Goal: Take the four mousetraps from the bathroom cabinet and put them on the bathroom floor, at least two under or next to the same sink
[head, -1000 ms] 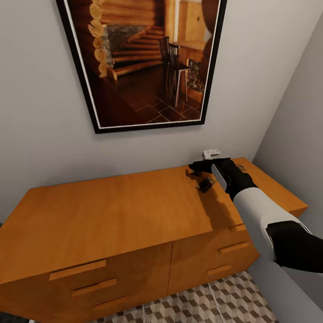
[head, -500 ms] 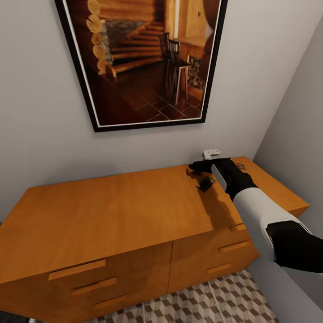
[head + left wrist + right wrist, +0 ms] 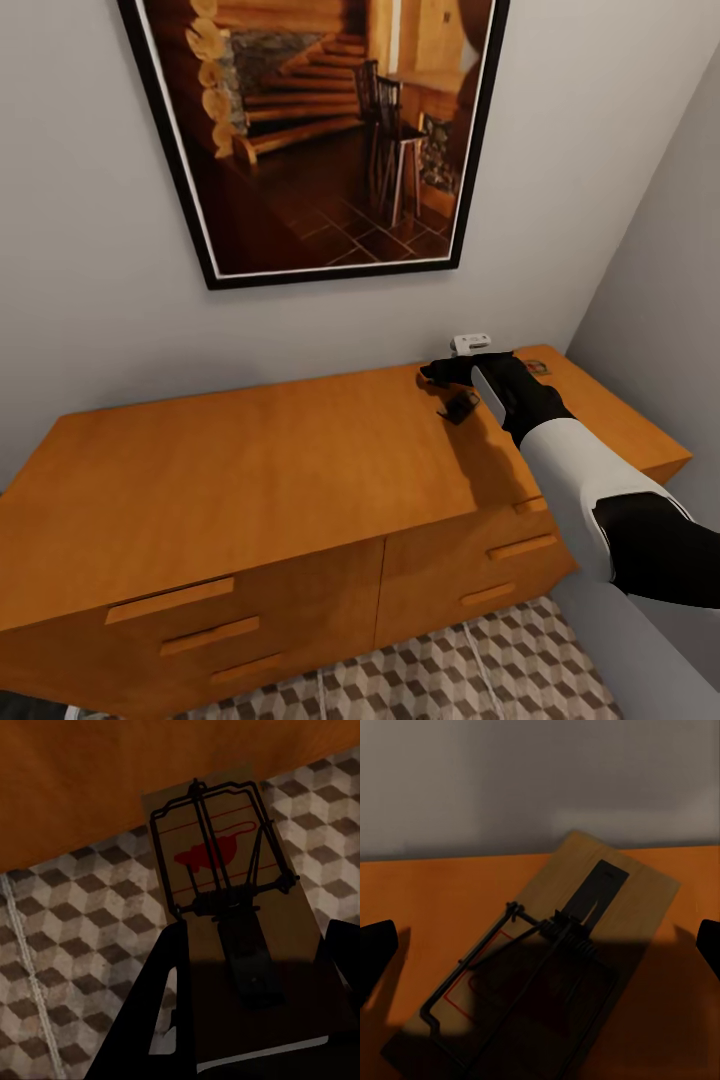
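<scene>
On the cabinet [image 3: 300, 470] top, out toward two o'clock from where I stand, a mousetrap [image 3: 540, 967] lies flat on the orange surface close to the back wall, its dark wire bar and spring uppermost. The right tool [image 3: 452, 390] hovers over it, wide open: in the right wrist view the two black fingertips [image 3: 376, 949] stand apart at either side, neither touching the board. Another mousetrap [image 3: 535, 369] lies a little further toward three o'clock, near the cabinet's slanted end.

The left tool [image 3: 247, 1020] is clamped on a mousetrap [image 3: 225, 907] of its own, held out over the bathroom floor [image 3: 75, 945] with the cabinet front just beyond it.

What worries me is how thin that board is. If the right fingers close too high they could catch only the wire, or skate the trap against the wall. Meanwhile the left one's burden is gripped at one end only, so a jolt from the base might tip it loose.
</scene>
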